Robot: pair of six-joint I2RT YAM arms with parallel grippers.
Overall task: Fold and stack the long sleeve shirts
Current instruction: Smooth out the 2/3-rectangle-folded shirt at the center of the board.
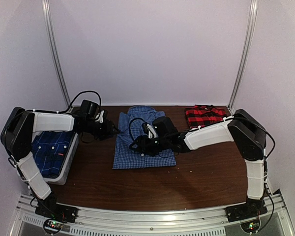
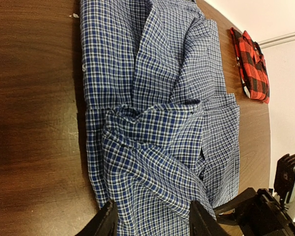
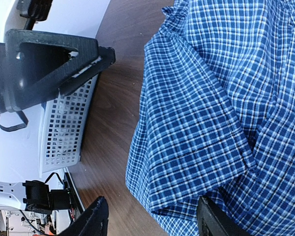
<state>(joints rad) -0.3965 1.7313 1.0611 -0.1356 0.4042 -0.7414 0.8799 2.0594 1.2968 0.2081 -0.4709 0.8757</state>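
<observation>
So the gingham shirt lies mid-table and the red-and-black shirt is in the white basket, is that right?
Not quite: the red-and-black shirt lies on the table at the far right, as the top external view shows; the white basket holds a darker blue plaid shirt. The gingham shirt is mid-table.

Bare worktop [image 1: 137, 187] lies open at six o'clock and four o'clock of the blue shirt [image 1: 124, 147]. A white basket [image 1: 71, 160] blocks nine o'clock; a red shirt [image 1: 204, 117] lies at two o'clock.
</observation>
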